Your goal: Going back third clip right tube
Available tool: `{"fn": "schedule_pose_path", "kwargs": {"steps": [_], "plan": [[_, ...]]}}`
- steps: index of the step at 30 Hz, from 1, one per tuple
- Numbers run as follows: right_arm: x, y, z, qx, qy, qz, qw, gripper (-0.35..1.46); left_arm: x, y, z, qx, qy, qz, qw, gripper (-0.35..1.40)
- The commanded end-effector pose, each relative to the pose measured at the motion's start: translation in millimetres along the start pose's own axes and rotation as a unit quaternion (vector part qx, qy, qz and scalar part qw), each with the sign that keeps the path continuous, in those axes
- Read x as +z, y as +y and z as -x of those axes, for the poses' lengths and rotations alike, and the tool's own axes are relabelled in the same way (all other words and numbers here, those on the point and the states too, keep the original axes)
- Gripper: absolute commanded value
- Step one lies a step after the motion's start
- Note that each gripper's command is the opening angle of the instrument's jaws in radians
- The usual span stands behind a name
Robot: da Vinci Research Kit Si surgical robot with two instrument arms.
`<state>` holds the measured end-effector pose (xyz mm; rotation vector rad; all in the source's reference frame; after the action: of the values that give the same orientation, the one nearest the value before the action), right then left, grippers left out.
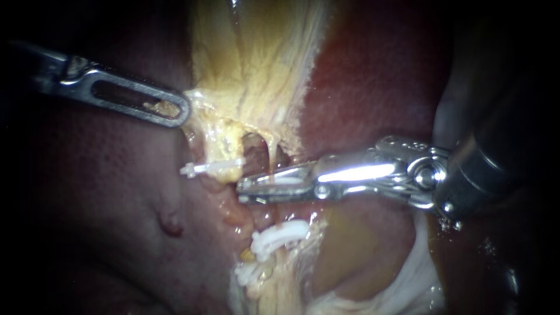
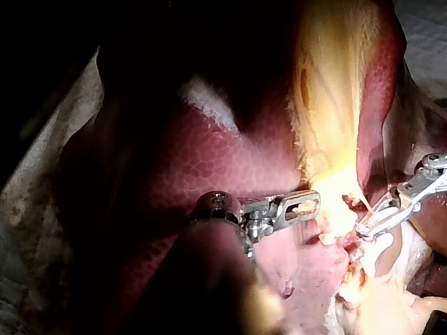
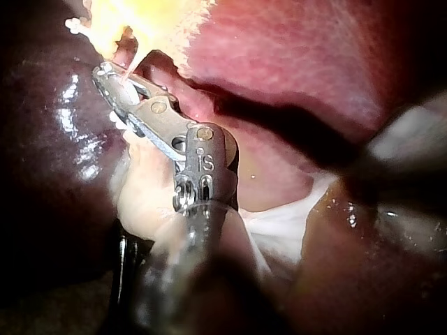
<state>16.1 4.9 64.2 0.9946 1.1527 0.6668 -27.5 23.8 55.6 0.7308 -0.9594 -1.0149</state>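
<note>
My right instrument [image 1: 244,191] comes in from the right, and its jaws stand a little apart around a thin pale tube [image 1: 272,153] that runs down from the gallbladder [image 1: 256,64]. A slim white clip [image 1: 284,180] lies between the jaws at the tube. Another white clip [image 1: 211,168] sits on the yellowish tube to the left. Two more white clips [image 1: 279,234] [image 1: 249,273] sit lower on the stalk. My left instrument [image 1: 181,111], with its slotted jaw, is shut on the gallbladder's edge and holds it to the left. The right wrist view shows the right instrument [image 3: 105,73] at the strand.
Dark red liver [image 1: 373,76] lies to the right of the gallbladder, and more liver [image 1: 105,192] lies under the left instrument. Whitish membrane [image 1: 408,280] lies under the right instrument's shaft. The left instrument [image 2: 311,204] and the right instrument [image 2: 364,229] tips are close together in the left wrist view.
</note>
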Motion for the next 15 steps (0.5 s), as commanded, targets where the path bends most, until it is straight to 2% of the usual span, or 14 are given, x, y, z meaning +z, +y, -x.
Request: {"fn": "schedule_pose_path", "kwargs": {"steps": [1, 7, 9, 11, 15], "plan": [[0.0, 0.0, 0.0, 0.000, 0.000, 0.000, 1.0000, -0.35, 0.0, 0.0, 0.0, 0.000, 0.001, 0.001, 1.0000, -0.35], [0.1, 0.1, 0.1, -0.001, -0.003, -0.005, 1.0000, -0.34, 0.1, 0.0, -0.1, 0.000, 0.001, 0.001, 1.0000, -0.35], [0.4, 0.1, 0.2, -0.005, -0.004, -0.006, 1.0000, -0.01, 0.1, 0.0, -0.1, 0.000, 0.000, 0.001, 1.0000, -0.35], [0.7, 0.2, 0.2, -0.008, -0.005, -0.007, 0.9999, 0.19, 0.1, 0.0, -0.1, 0.000, 0.000, 0.001, 1.0000, -0.35], [1.5, 0.4, 0.1, -0.021, -0.005, -0.008, 0.9997, 0.37, 0.1, 0.0, -0.1, 0.000, 0.000, 0.001, 1.0000, -0.35]]}}
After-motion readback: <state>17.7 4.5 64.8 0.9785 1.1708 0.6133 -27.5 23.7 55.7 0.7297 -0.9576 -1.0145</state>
